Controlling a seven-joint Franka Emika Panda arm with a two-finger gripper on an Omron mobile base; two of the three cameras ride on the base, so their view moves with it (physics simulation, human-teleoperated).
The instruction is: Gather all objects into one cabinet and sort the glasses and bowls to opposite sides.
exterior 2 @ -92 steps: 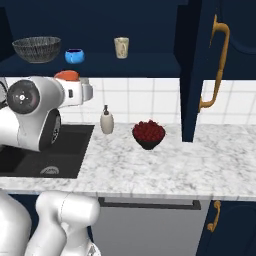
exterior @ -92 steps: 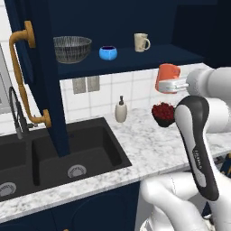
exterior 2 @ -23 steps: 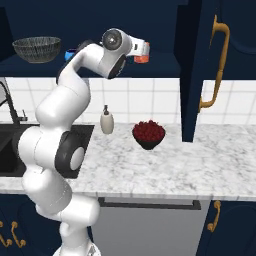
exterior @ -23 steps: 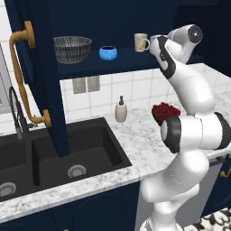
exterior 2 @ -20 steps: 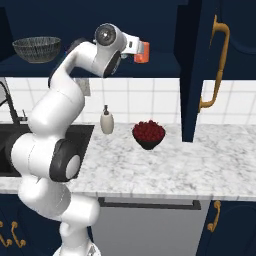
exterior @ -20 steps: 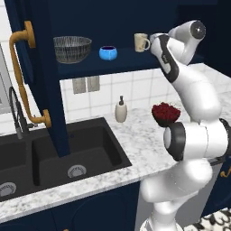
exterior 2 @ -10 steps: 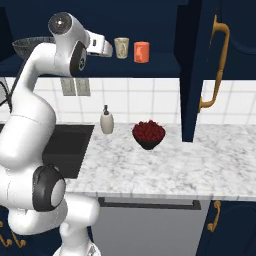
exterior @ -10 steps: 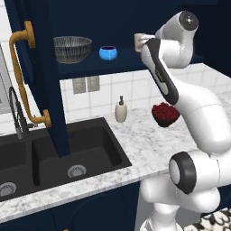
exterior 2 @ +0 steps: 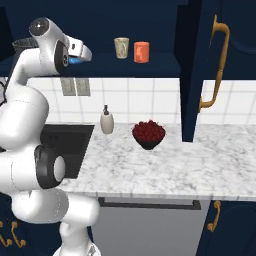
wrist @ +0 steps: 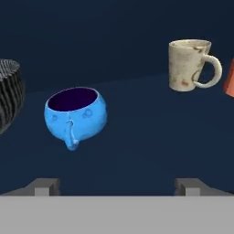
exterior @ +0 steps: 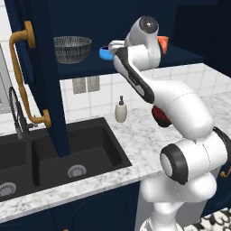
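Swinging left along the cabinet shelf (exterior 2: 165, 70), the arm has left the orange mug (exterior 2: 141, 52) behind; a second ago it was carrying that mug up by the claw, and now the mug stands on the shelf just beside the cream mug (exterior 2: 121, 48), toward the shelf's right end. Claw (wrist: 118, 185) is empty, fingertips (wrist: 45, 185) spread wide apart at the bottom of the hand view with nothing between them.

Meaning for the task: all four objects now sit in the one cabinet. Sorting looks about right too, judged from the layout: wire-mesh bowl (exterior: 72, 48) at the shelf's left end, blue bowl (wrist: 75, 114) next to it, both mugs to the right. Probably done or nearly so; the claw now facing the blue bowl may mean a nudge further left.

View differences: the right base view gives both mugs in full, side by side, plus the open door with brass handle (exterior 2: 216, 65). In the left base view the arm covers the cream mug, leaving just a sliver of orange mug, but the mesh bowl is clear. Hand view gets the blue bowl's dark inside close up.

On the bench (exterior 2: 165, 165): soap bottle (exterior 2: 106, 120), dark bowl of red fruit (exterior 2: 148, 134), untouched.
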